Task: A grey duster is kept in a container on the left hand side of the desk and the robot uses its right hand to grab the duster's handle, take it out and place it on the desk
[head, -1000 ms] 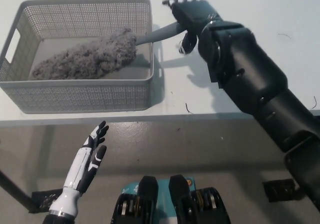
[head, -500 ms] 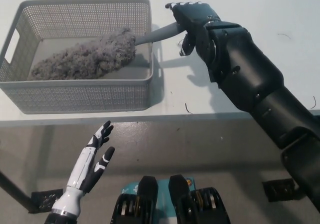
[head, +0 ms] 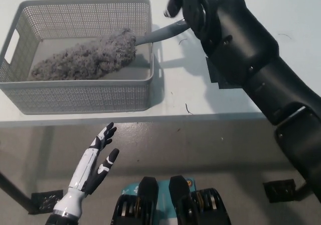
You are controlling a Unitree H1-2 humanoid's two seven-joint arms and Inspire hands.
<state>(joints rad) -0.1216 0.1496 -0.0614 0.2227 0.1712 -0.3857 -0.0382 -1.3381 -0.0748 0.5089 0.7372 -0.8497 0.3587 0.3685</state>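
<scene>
The grey fluffy duster (head: pixel 85 57) lies in the grey mesh basket (head: pixel 75 97) on the left of the white desk. Its grey handle (head: pixel 163 33) sticks out over the basket's right rim, towards my black right hand (head: pixel 181 1). That hand is at the top edge of the head view, just above the handle's far end, which it hides. Part of the hand is cut off by the picture's edge, and I cannot see whether it holds the handle. My white left hand (head: pixel 95 157) rests open at the lower left, below the desk's front edge.
The white desk (head: pixel 175 89) shows bare surface to the right of the basket, under my right forearm. A few dark specks lie on it. The desk's front edge runs across the middle of the view, with grey floor below it.
My right hand has risen and moved towards the top of the view, and the forearm has swung up with it. The duster and basket have not moved. The left hand has drifted slightly to the right.
</scene>
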